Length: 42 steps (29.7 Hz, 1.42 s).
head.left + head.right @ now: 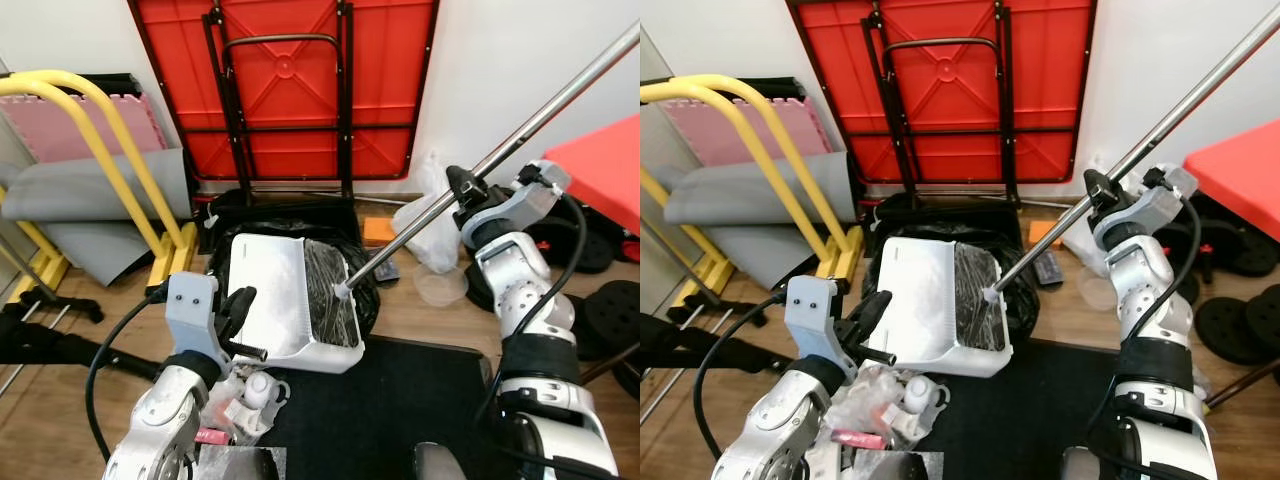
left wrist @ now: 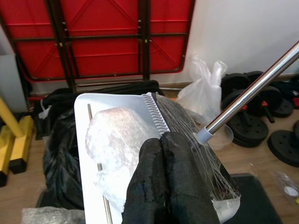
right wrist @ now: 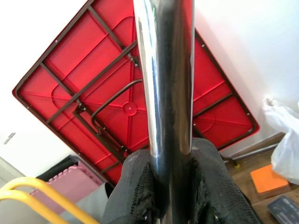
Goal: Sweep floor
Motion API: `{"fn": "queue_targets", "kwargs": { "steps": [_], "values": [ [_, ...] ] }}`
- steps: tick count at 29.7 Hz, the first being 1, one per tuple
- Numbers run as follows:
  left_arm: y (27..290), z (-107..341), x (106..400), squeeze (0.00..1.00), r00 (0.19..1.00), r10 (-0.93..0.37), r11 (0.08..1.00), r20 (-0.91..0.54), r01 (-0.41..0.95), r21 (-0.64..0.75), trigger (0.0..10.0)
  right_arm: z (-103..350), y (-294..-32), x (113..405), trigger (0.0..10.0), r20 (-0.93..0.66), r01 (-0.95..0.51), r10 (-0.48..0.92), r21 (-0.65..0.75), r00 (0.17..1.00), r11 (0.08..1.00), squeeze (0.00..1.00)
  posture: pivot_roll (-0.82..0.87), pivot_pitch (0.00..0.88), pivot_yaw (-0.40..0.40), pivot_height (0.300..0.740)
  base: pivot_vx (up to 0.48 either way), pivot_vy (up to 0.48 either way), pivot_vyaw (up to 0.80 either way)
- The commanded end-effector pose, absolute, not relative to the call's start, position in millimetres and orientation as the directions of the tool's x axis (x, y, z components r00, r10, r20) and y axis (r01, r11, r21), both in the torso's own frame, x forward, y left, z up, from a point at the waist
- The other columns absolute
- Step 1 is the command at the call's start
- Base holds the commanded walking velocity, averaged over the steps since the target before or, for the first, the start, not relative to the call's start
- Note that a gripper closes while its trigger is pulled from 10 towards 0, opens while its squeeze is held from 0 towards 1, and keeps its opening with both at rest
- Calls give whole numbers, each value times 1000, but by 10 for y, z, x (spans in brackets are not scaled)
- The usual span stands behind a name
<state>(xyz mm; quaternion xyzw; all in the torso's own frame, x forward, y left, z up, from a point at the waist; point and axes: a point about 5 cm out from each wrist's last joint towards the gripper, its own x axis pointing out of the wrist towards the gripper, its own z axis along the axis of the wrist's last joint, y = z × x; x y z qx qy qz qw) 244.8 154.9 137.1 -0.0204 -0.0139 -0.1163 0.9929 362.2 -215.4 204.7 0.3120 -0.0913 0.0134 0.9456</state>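
We see a white dustpan (image 1: 290, 300) tipped up over a black bin bag (image 1: 362, 290), with a crumpled wad of clear plastic (image 2: 117, 149) on its flat face. The broom (image 1: 345, 292), a long steel pole slanting up to our right, rests its dark, plastic-wrapped bristles against the pan's toothed comb edge

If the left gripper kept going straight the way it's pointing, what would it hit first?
Probably the white dustpan: the left gripper points right at it, fingers shut, with crumpled clear plastic lying in the pan. Depth is hard to judge.
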Motion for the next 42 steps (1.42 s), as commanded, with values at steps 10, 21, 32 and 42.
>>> {"fn": "queue_targets", "kwargs": {
  "steps": [10,21,32,42],
  "values": [
    [1611,1253,2461,0,985,-168,985,-35,167,-41,10000,2107,-2064,3624,10000,222,-135,-2,600,975,789,0,-23,0,5,700,-228,0,0],
    [1605,1276,2484,0,985,-170,985,-8,170,-9,10000,2095,-2064,3623,10000,219,-136,3,599,976,789,0,-26,0,5,740,0,0,0],
    [1600,1277,2477,0,985,-175,985,1,175,9,10000,2070,-2077,3613,10000,213,-129,-2,598,977,791,0,-25,0,6,740,0,0,0],
    [1586,1267,2456,0,981,-195,981,3,195,-2,10000,2002,-2043,3585,10000,186,-118,4,607,983,786,0,-25,0,6,740,0,0,0]
  ]
}}
